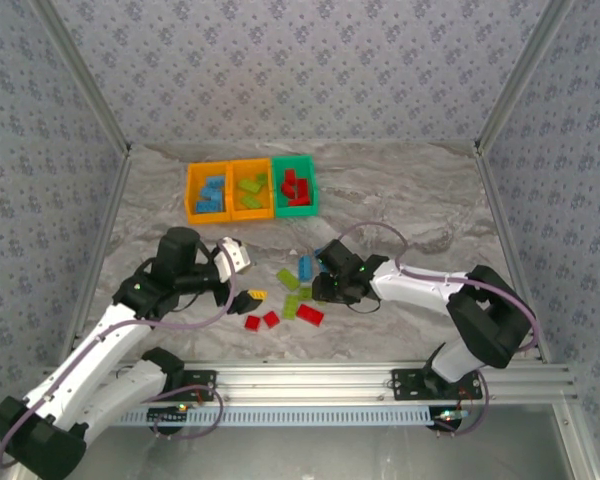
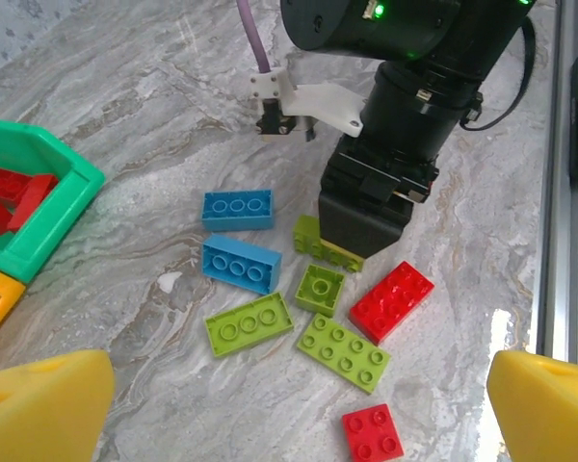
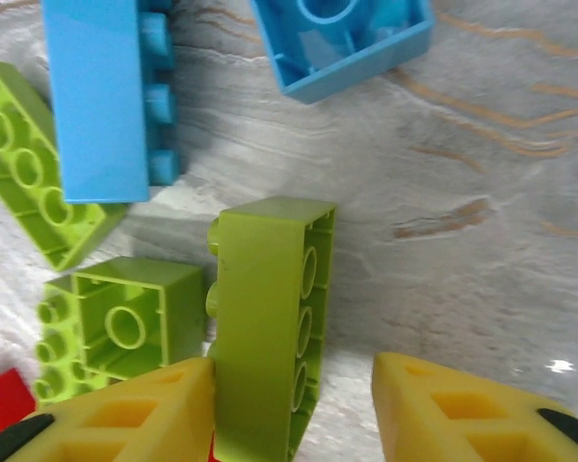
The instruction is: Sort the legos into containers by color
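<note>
Left pincer (image 1: 242, 277): released. Its yellow fingers (image 2: 43, 404) are spread wide with nothing between them. It is held above the bench (image 1: 420, 200), at the left edge of the loose legos.

Containers (image 1: 230, 162): three are joined in a row at the far side of the bench.
- The left orange bin (image 1: 188, 195) is loaded with blue bricks (image 1: 210, 193).
- The middle orange bin (image 1: 251, 213) is loaded with lime bricks (image 1: 250, 190).
- The green bin (image 2: 39, 231) is loaded with red bricks (image 1: 294, 186).

Loose legos: these are scattered on the bench between the two arms, well apart from the bins. The following are recorded in the left wrist view:
- Two blue pieces (image 2: 237, 209) lie one just beside the other.
- A long lime piece (image 2: 249, 324) lies flat.
- A small lime square (image 2: 320, 289) and a lime plate (image 2: 344, 353) lie near it.
- A red block (image 2: 392, 300) lies to the right of those.
- A small red square (image 2: 372, 431) lies nearest the camera.

Right pincer (image 1: 325, 287): not clenched. It is set low over the heap, and a lime brick (image 3: 265, 337) stood on its side is bracketed by its fingers (image 3: 125, 414). One finger is seen touching the brick, while a clear gap is left to the other. A blue piece lies just beyond the brick, and the lime square sits beside it.
</note>
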Motion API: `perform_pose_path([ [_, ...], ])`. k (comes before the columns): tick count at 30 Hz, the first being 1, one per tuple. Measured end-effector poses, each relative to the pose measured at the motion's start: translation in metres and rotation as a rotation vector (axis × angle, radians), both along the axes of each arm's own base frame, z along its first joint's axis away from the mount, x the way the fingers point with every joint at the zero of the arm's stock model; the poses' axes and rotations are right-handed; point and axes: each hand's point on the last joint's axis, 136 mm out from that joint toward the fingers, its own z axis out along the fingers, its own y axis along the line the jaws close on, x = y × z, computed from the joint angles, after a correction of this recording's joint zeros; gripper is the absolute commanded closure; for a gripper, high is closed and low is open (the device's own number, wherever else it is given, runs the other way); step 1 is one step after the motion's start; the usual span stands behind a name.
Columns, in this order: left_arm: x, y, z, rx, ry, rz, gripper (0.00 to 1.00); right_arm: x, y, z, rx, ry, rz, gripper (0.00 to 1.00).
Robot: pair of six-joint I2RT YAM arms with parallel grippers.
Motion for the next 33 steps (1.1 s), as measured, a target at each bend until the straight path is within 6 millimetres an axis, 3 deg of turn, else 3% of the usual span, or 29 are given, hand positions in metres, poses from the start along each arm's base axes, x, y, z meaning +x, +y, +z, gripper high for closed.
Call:
perform_pose_path([
  [4,0.003,0.001,0.001,-0.012,-0.025,0.011,0.01,0.003,0.002,-0.005,-0.069,0.001,0.029,0.55],
  [7,0.005,0.003,0.002,-0.019,-0.042,0.02,0.01,0.003,-0.001,-0.015,-0.112,0.016,0.045,0.68],
  [14,0.003,0.006,-0.005,-0.019,-0.066,0.026,0.01,0.005,0.004,0.001,-0.158,-0.036,0.097,0.84],
  [17,0.003,0.008,-0.003,-0.026,-0.09,0.032,0.01,0.004,0.013,0.033,-0.169,-0.121,0.151,0.84],
  [21,0.015,0.016,0.01,-0.035,-0.173,0.107,0.01,0.017,0.041,0.104,-0.101,-0.295,0.214,0.83],
  [25,0.041,0.043,0.031,-0.076,-0.249,0.295,0.01,0.057,0.071,0.173,-0.006,-0.463,0.231,0.82],
  [27,0.053,0.058,0.035,-0.084,-0.258,0.386,0.01,0.087,0.084,0.193,0.013,-0.527,0.224,0.82],
  [30,0.062,0.069,0.037,-0.088,-0.261,0.462,0.01,0.134,0.108,0.199,0.01,-0.587,0.233,0.82],
  [33,0.068,0.076,0.038,-0.093,-0.251,0.527,0.01,0.18,0.133,0.183,-0.016,-0.614,0.258,0.82],
])
